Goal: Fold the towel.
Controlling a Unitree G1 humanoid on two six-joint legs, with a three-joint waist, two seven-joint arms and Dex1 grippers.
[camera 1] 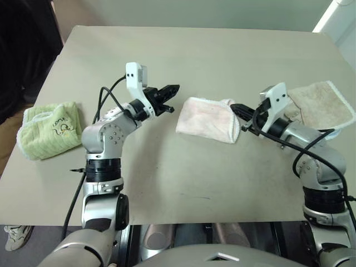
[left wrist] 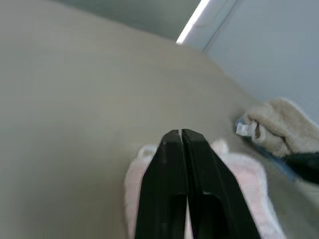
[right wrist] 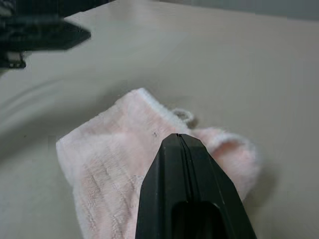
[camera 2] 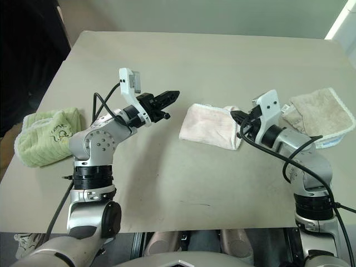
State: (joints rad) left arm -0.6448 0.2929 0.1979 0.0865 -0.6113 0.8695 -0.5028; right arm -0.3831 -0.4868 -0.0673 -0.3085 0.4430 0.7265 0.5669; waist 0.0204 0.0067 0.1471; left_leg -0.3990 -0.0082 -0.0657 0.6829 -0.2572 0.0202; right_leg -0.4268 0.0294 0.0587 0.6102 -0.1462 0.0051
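- The surface [camera 1: 183, 183] is a wide, plain beige top, and three small cloths lie on it, well apart from left to right.
- The towel [camera 1: 207, 118], pale pink terry with a white trimmed edge, lies a little right of the middle, between the two arms. It is already doubled into a soft, puffy packet, with its right end bulging into a rounded fold and a small white loop [right wrist: 182, 115] poking out at the far edge.
- I'd judge it light, limp and a bit springy: the layers will slump and slide on each other, and the fold may reopen unless pressed flat. It isn't fragile or slippery, since terry grips well.
- The best hold looks like the trimmed edge or a free corner at the left end, pinching all layers together rather than the fat bulge.
- A beige towel [camera 1: 322, 104] lies far right, behind the right arm, and a green embroidered towel [camera 1: 47, 129] sits at the left edge; both are apart from the pink one.
- The left pincer [camera 1: 170, 97] hovers just left of the towel, pointing at it, fingers pressed together and empty.
- The right pincer [camera 1: 238, 111] is also closed and empty, its tip at the towel's bulging right end; I can't tell whether it touches.
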